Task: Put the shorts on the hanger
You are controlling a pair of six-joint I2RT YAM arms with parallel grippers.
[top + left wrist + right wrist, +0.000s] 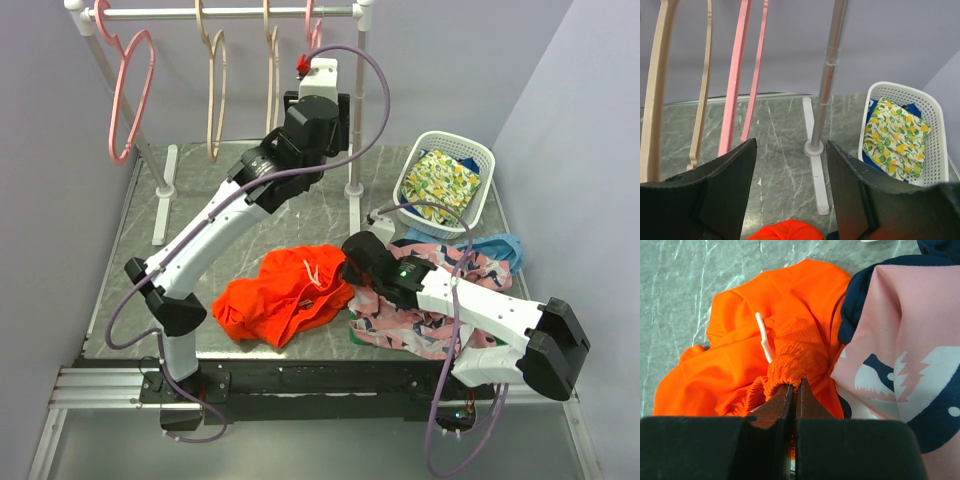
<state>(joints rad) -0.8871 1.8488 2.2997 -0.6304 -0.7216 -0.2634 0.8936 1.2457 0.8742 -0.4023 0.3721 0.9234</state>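
At the far left of the white rail [230, 12], a thin pink plastic hanger with a hook top [132, 95] hangs clear of everything else. To its right hang two tan hangers [215, 100], side by side. Next along the rail comes a second thin pink plastic hanger [736, 85], like the first. In the left wrist view its two pink bars drop straight down just beyond the left black finger.

The left gripper [791, 150] is raised to the rack. Its jaws stand apart with a clear gap and nothing between them, and it does not touch the hanger. The rack's silver upright post [826, 85] shows through that gap, standing on the grey marbled table [200, 200].

Lower down, near the front edge of the table, the bright orange-red soft fabric shorts [280, 300] lie in a crumpled heap. Their white drawstring [763, 337] lies on top. They are well apart from both pink hangers.

At the shorts' right edge the right gripper [794, 387] is pressed closed, its tips pinching the gathered orange waistband.

Touching the shorts on the right is a pink, navy and white patterned garment [900, 350], partly under the right arm.

Farther right, toward the back, a white plastic lattice basket [455, 138] holds a yellow-green floral cloth [440, 180].
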